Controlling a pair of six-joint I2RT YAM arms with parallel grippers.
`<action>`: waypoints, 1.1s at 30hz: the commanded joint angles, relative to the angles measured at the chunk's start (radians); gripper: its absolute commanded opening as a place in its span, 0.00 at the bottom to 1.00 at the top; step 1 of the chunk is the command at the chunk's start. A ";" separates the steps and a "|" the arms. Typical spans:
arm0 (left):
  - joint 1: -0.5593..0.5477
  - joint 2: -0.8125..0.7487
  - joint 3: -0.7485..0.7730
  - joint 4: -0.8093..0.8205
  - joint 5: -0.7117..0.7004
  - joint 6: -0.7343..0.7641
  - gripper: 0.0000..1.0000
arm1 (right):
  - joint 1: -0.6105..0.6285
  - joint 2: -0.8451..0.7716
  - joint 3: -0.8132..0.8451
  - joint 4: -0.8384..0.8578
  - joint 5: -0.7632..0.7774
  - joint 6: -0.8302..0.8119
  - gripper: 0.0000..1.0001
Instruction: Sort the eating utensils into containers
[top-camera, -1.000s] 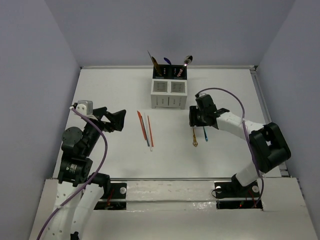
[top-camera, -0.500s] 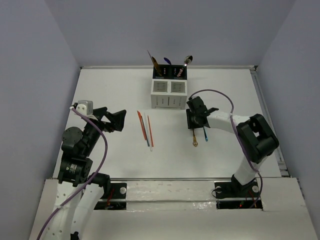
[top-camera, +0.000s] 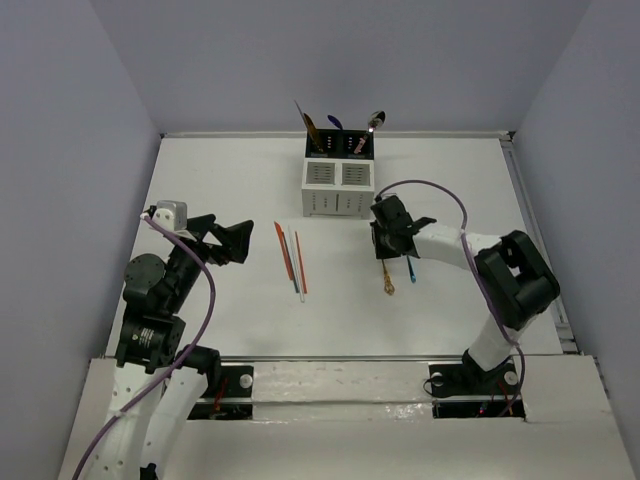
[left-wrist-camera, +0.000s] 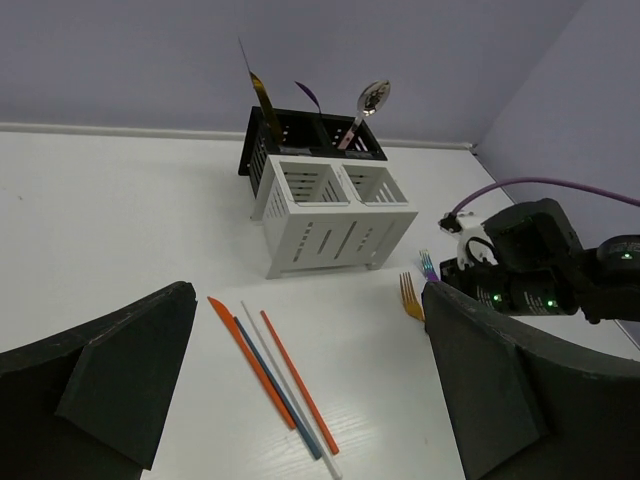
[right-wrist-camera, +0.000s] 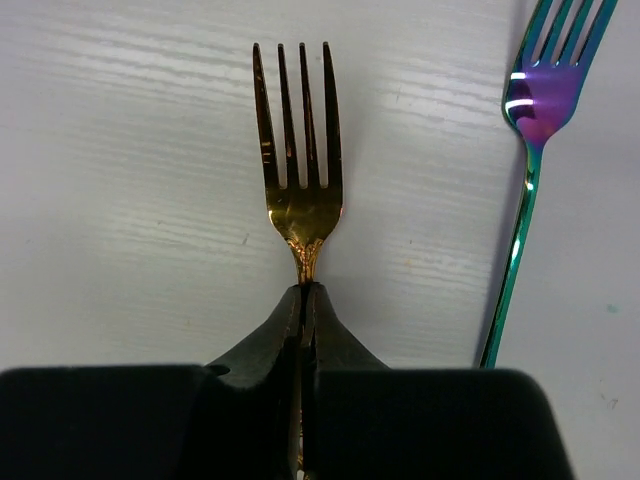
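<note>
A gold fork (right-wrist-camera: 300, 170) lies flat on the table, tines pointing away, and my right gripper (right-wrist-camera: 305, 300) is shut on its neck just below the tines. From above, the right gripper (top-camera: 386, 246) sits low over the gold fork (top-camera: 389, 281), just in front of the white slatted caddy (top-camera: 338, 187). An iridescent fork (right-wrist-camera: 535, 120) lies parallel to the right, untouched. Orange-red and pale chopsticks (top-camera: 293, 260) lie left of centre. My left gripper (top-camera: 240, 240) hovers open and empty to their left.
A black container (top-camera: 340, 146) stands behind the white caddy and holds a yellow knife (top-camera: 310, 127), a purple spoon (top-camera: 335, 122) and a silver spoon (top-camera: 375, 120) upright. Raised rims line the table's back and right edges.
My right gripper shifted slightly left, came down over the gold fork and closed its fingers on the neck. The left arm has not moved.
</note>
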 joint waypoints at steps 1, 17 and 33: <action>-0.006 -0.006 -0.005 0.040 0.012 0.001 0.99 | 0.017 -0.206 -0.029 0.040 -0.053 0.012 0.00; -0.006 -0.006 -0.005 0.040 0.012 0.001 0.99 | 0.017 -0.298 0.138 0.465 -0.041 -0.083 0.00; -0.024 0.008 -0.001 0.033 0.003 0.009 0.99 | -0.038 0.163 0.610 0.715 0.049 -0.293 0.00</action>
